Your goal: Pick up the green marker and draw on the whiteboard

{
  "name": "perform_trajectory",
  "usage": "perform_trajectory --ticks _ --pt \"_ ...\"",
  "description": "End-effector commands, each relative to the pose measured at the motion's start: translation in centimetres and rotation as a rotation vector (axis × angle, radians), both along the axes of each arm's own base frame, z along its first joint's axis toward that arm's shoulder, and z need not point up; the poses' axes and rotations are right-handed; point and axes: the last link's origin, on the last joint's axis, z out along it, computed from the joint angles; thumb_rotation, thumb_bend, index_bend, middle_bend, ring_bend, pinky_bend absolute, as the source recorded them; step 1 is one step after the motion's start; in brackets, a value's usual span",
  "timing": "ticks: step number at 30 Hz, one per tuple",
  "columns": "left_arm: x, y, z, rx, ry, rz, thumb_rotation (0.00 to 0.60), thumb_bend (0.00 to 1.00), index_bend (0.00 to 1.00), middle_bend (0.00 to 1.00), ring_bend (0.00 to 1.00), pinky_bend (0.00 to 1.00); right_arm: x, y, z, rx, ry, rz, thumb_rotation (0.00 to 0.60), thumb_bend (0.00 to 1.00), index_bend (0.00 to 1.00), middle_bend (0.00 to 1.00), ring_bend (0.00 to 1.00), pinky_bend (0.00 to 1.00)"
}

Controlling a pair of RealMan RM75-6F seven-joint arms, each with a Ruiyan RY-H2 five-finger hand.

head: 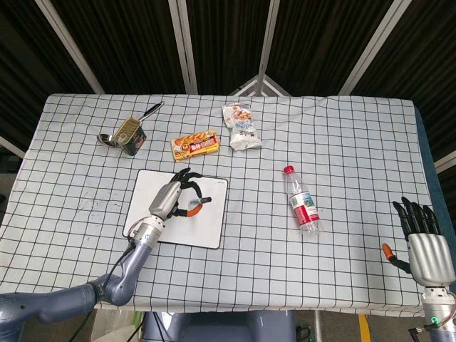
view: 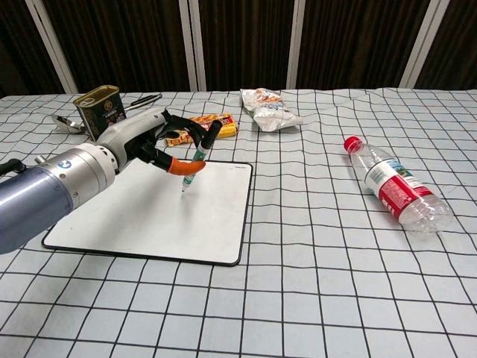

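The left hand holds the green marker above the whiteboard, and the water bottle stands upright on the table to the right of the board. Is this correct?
Not quite. The water bottle lies on its side, as the chest view shows. The rest is right: the left hand holds the green marker above the whiteboard.

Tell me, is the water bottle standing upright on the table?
No, the water bottle lies on its side on the checkered tablecloth, its red cap pointing toward the table's far edge.

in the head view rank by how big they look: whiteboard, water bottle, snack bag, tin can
1. whiteboard, clearly largest
2. water bottle
3. snack bag, close to the bottle in area, so that order is unsure
4. tin can, smallest
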Motion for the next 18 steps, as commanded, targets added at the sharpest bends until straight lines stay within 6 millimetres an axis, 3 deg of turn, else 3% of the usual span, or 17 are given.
perform_trajectory --ticks 1,18 --pt "0.02 0.02 0.05 0.001 0.001 0.000 0.600 0.49 0.75 0.18 0.02 0.06 0.00 -0.01 0.01 -0.001 -0.001 0.000 0.600 0.31 0.00 0.00 0.00 0.00" --pt "0.11 -0.03 0.06 0.001 0.003 0.000 0.600 0.49 0.75 0.18 0.02 0.06 -0.01 -0.02 0.02 -0.001 0.001 -0.001 0.600 0.31 0.00 0.00 0.00 0.00"
